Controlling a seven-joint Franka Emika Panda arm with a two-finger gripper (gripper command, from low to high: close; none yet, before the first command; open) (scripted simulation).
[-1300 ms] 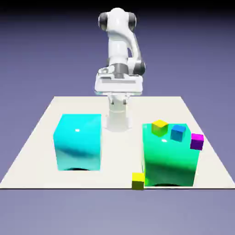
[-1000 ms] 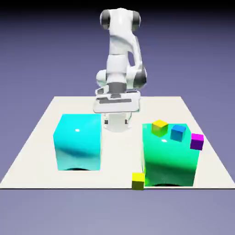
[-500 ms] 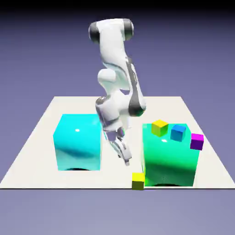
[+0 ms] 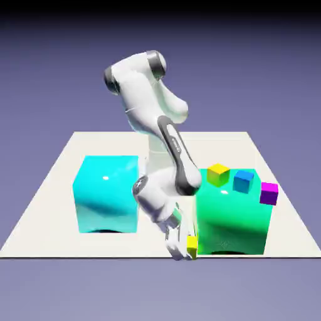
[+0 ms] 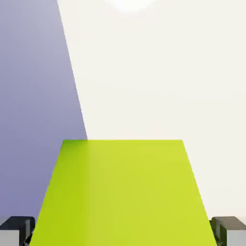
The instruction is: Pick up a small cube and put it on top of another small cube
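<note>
Down at the bench's front edge, the tool [image 4: 188, 246] is sitting closed around 1 small yellow cube [image 4: 192, 243], and in the exterior view only a sliver of that cube is peeking out at the tool's 3 o'clock side. In the hand view the same yellow cube [image 5: 122, 192] is filling the space between the 2 grey fingertips [image 5: 17, 230], large and square, with a fingertip pressing at each lower corner.

The second yellow cube [image 4: 217, 174] is resting on top of the big green block [image 4: 233, 216], near its top's corner toward 10 o'clock, well apart from the tool. A small blue cube [image 4: 242, 181] is sitting just beside it at 3 o'clock, and a small magenta cube [image 4: 269, 193] is perching at the block's edge further toward 4 o'clock.

The green block is standing just beside the tool at 3 o'clock, leaving little room on that side. The big cyan block [image 4: 106, 193] is standing further off at 10 o'clock, with a bare strip of bench [image 4: 63, 163] between the 2 blocks. The held cube is lying right at the bench's near edge.

No writing or labels are showing on anything.
</note>
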